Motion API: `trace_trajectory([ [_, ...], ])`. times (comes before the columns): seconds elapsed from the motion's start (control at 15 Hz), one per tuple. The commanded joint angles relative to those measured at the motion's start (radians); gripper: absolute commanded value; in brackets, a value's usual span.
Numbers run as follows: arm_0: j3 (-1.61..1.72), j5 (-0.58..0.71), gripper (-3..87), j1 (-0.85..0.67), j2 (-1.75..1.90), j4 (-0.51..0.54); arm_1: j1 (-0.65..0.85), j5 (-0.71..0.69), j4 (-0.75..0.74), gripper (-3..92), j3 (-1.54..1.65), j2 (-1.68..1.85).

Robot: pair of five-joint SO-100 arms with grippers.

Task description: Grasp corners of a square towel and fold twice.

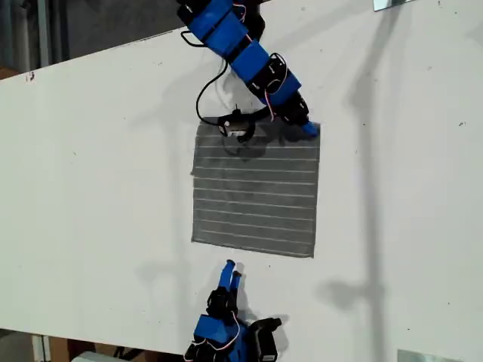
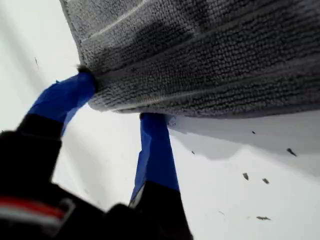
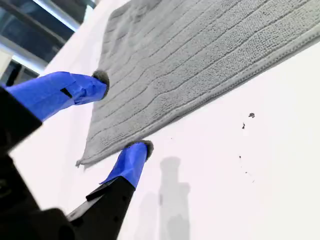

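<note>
One towel (image 1: 255,190), two grippers — the towel lies flat on the white tabletop (image 1: 98,188). My first gripper (image 2: 117,102) pinches the towel's edge at the exterior view's upper right corner; my second gripper (image 3: 125,112) stands spread, apart from the near edge.

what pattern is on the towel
Dark grey towel with thin pale stripes, clearest in the exterior view.

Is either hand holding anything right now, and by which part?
Cannot tell for my first hand: its fingers straddle the edge of the dark grey striped square towel. My second hand holds nothing.
</note>
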Motion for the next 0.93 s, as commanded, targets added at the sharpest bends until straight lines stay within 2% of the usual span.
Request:
trace_trajectory([
  [0.0, 0.002, -0.021, 23.6, 0.041, 0.005, -0.064, 0.009, 0.012, 0.14, -0.1, -0.091, -0.049],
  [0.2, -0.009, -0.029, 23.3, 0.064, 0.005, -0.117, 0.021, -0.006, 0.38, -0.1, -0.232, 0.0],
  [0.4, -0.098, -0.069, 21.6, 0.13, -0.032, -0.153, 0.046, -0.035, 0.423, -0.1, -0.25, 0.031],
  [0.47, -0.16, -0.074, 21.4, 0.158, -0.146, -0.172, 0.057, -0.044, 0.423, -0.1, -0.253, 0.031],
  [0.6, -0.417, -0.106, 21.4, 0.245, -0.617, -0.207, 0.072, -0.064, 0.436, -0.1, -0.265, 0.031],
  [0.73, -0.73, -0.118, 21.1, 0.327, -1.089, -0.186, 0.075, -0.071, 0.46, -0.1, -0.285, 0.035],
  [0.87, -0.805, -0.204, 19.8, 0.382, -1.322, -0.227, 0.058, -0.061, 0.465, -0.1, -0.29, 0.04],
])
